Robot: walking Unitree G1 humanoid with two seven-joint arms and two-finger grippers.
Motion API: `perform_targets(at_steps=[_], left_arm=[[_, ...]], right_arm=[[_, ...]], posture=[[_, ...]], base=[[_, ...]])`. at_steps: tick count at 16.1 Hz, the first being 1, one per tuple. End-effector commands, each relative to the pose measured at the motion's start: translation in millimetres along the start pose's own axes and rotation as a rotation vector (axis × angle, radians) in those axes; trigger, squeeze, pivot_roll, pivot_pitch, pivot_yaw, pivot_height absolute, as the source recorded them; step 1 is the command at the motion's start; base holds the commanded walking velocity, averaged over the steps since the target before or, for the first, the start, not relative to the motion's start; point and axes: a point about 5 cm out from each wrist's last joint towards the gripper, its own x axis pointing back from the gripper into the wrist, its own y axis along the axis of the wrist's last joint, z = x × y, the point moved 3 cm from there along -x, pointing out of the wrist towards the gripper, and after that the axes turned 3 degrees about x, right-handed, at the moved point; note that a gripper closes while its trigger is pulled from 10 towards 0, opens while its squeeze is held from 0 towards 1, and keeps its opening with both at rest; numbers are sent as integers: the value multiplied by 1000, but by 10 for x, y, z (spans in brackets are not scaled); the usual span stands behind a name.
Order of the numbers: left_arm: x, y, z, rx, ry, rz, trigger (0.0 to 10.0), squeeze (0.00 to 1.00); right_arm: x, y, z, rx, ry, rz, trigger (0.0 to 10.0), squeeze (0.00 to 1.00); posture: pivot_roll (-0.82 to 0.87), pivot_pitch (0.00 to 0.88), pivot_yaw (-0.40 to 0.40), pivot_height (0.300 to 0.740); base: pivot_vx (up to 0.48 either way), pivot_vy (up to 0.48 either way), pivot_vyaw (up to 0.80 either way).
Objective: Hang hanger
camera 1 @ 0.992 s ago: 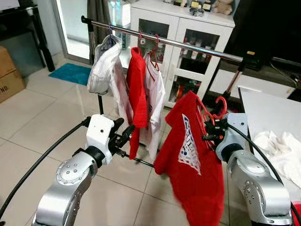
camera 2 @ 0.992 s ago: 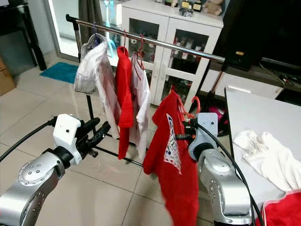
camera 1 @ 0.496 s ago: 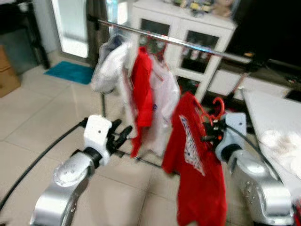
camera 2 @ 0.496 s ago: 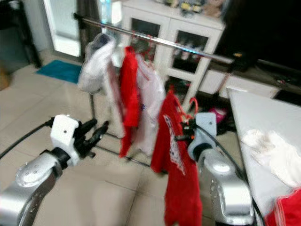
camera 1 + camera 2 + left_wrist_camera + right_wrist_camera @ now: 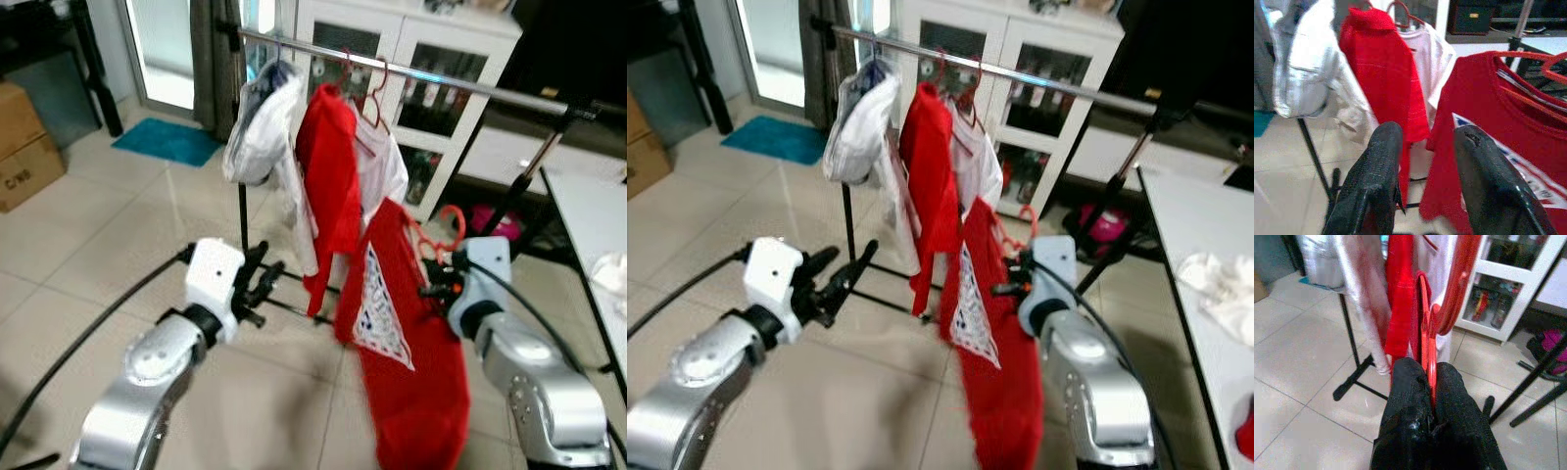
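- Left gripper (image 5: 263, 284), at seven o'clock in the head view, has fingers apart and holds nothing.
- Rail (image 5: 460, 82) at twelve o'clock.
- Right gripper (image 5: 434, 279), at four o'clock, is clamped on the red hanger (image 5: 1454, 289); its hook (image 5: 453, 221) seems below the rail, so lift it higher before lowering on.

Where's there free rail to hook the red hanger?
Free: the rail is bare from the pale garment to the right-hand post. Crowded: the left end, where the white shirt, red shirt and pale garment hang bunched. The right gripper holds the red hanger below the bare stretch.
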Motion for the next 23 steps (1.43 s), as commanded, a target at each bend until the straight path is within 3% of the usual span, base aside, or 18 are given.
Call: perform_targets(at_steps=[1, 4, 5, 9, 10, 11, 15, 16, 17, 18, 23], left_arm=[[-16, 15, -22, 5, -6, -5, 10000, 0], [-51, 46, -2, 20, -15, -16, 10000, 0], [-71, 70, 24, 27, -21, -19, 10000, 1000], [-280, 170, 1, 20, -68, -27, 10000, 1000], [-317, 162, -2, 13, -66, -20, 10000, 659], [-358, 155, -1, 12, -64, -12, 10000, 0], [-475, 179, 85, -26, -55, -2, 10000, 0], [-481, 180, 83, -32, -59, -3, 9020, 0], [-484, 182, 82, -31, -62, -6, 9020, 0], [-499, 189, 78, -26, -65, -13, 0, 0], [-521, 187, 82, -36, -63, -24, 0, 0]], right_arm=[[17, 94, -32, 19, 20, -30, 0, 0], [95, 205, 175, 62, 263, -72, 0, 0], [142, 234, 257, 98, 360, -75, 0, 0], [244, 395, 434, 148, 576, -146, 0, 0], [269, 421, 474, 149, 612, -158, 0, 0], [306, 450, 516, 151, 648, -171, 0, 0], [375, 536, 582, 139, 738, -215, 0, 0], [378, 541, 583, 136, 744, -217, 0, 0], [380, 543, 584, 134, 747, -218, 0, 0], [374, 543, 568, 131, 744, -217, 0, 0], [369, 552, 535, 98, 748, -221, 0, 0]], posture=[[-87, 0, -109, 740], [-93, 0, -108, 740], [-93, 0, -108, 740], [-103, 0, -87, 740], [-105, 0, -83, 740], [-105, 0, -83, 740], [-108, 0, -77, 740], [-109, 0, -76, 740], [-111, 0, -75, 740], [-114, 0, -75, 740], [-117, 0, -79, 740]], base=[[0, 0, 0], [0, 0, 0], [0, 0, 0], [0, 0, 0], [0, 0, 0], [0, 0, 0], [0, 0, 0], [0, 0, 0], [0, 0, 0], [0, 0, 0], [0, 0, 0]])
